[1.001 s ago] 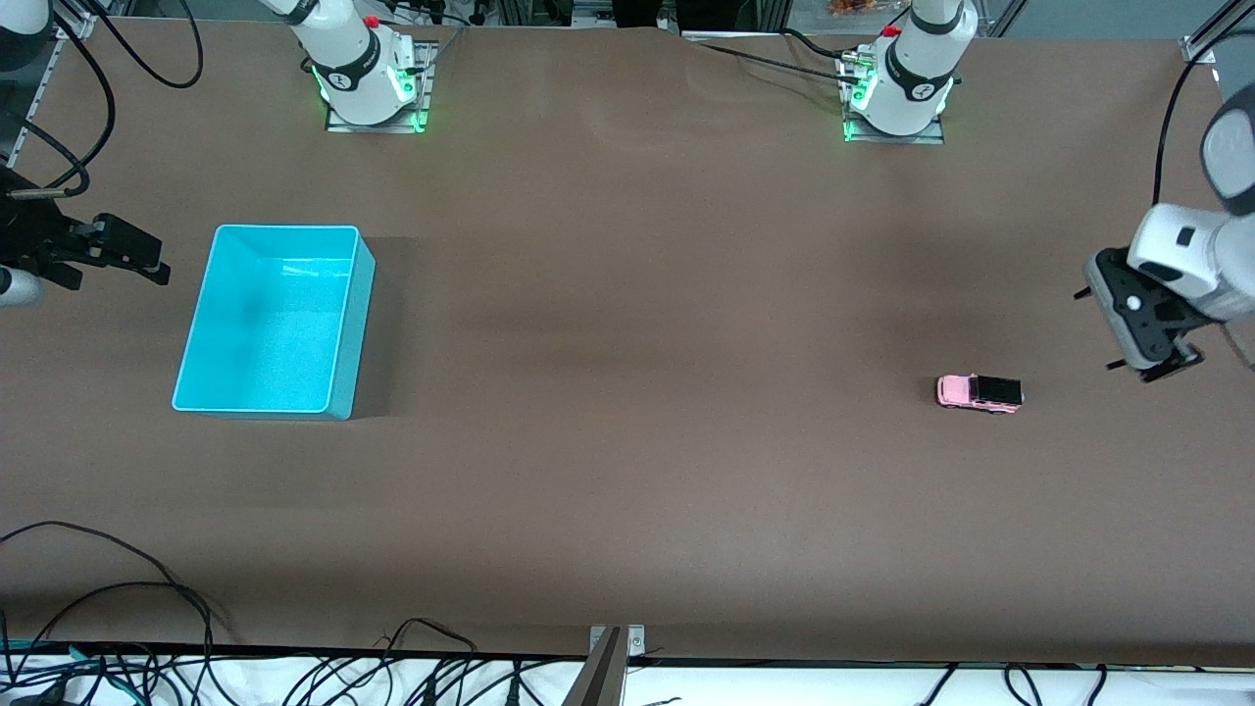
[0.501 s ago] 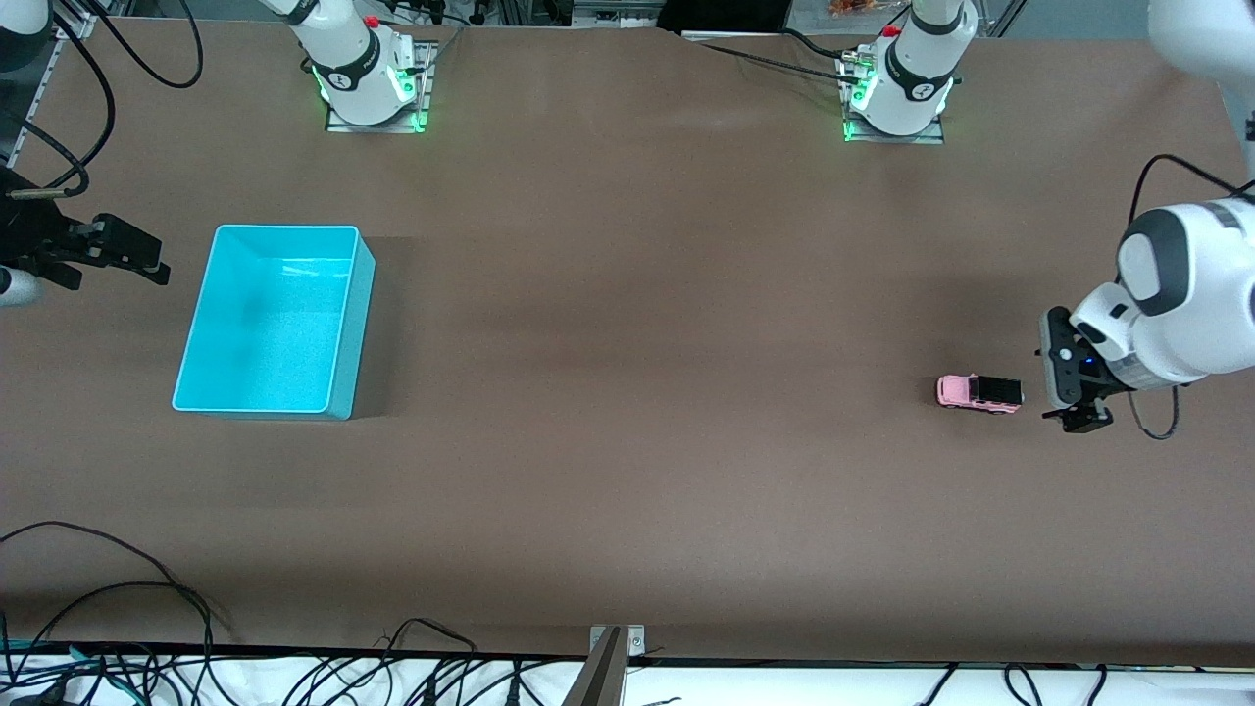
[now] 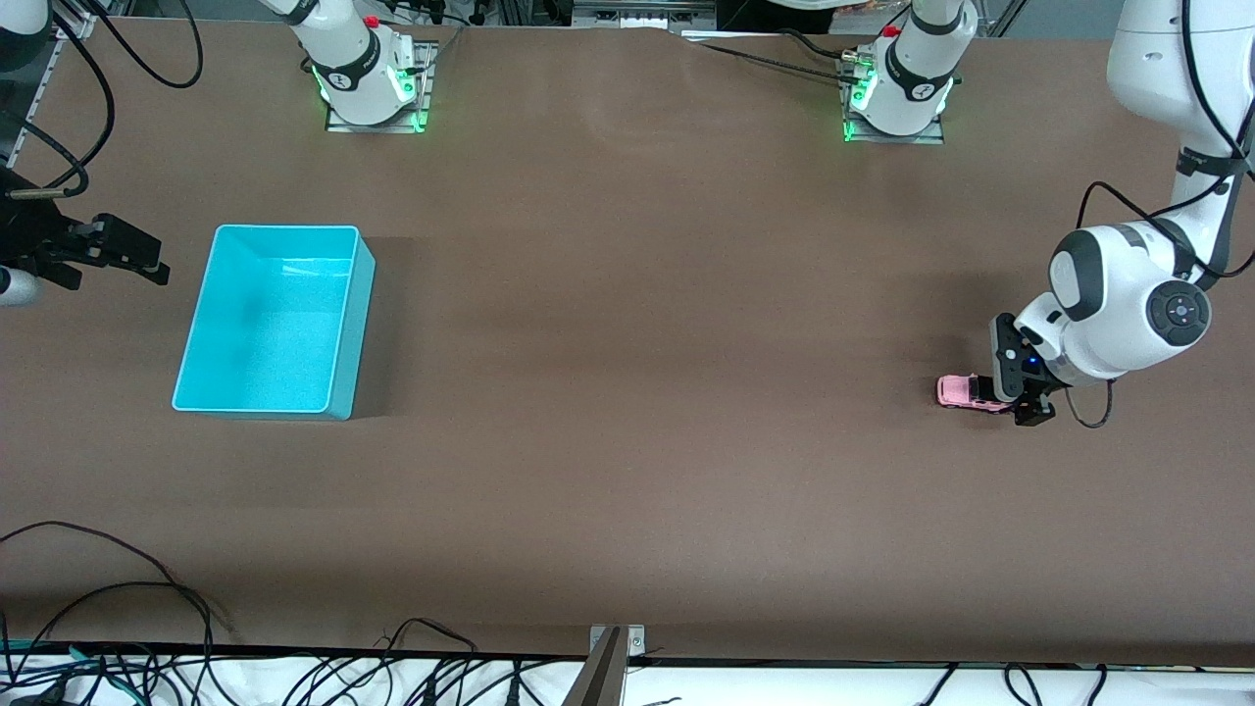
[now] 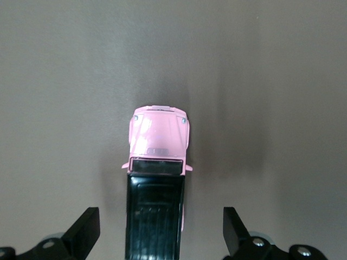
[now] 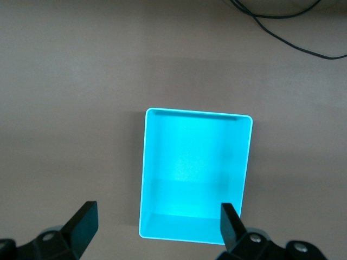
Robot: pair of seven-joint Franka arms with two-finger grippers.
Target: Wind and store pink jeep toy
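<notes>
Pink jeep toy (image 3: 959,391): one small boxy car, pale pink body, black roof, standing on its wheels on the brown table (image 3: 627,412) toward the left arm's end, well apart from the bin. In the left wrist view the toy (image 4: 157,189) lies lengthwise between the two fingers, pink bonnet pointing away from the gripper, black roof section running back between the fingertips (image 4: 84,230); a gap of bare table shows on each side of the body, so neither finger touches it. Left gripper (image 3: 1020,397): low over the roofed end of the toy, fingers spread wide apart, nothing clamped. Cyan bin (image 3: 275,324): rectangular, open-topped, nothing inside, resting on the table toward the right arm's end. Right gripper (image 3: 123,253): waiting at the table's edge at the right arm's end, beside the bin, fingers spread apart and holding nothing; its wrist view looks down on the bin (image 5: 195,173). Black cables (image 3: 118,628): loose along the table edge nearest the front camera.
</notes>
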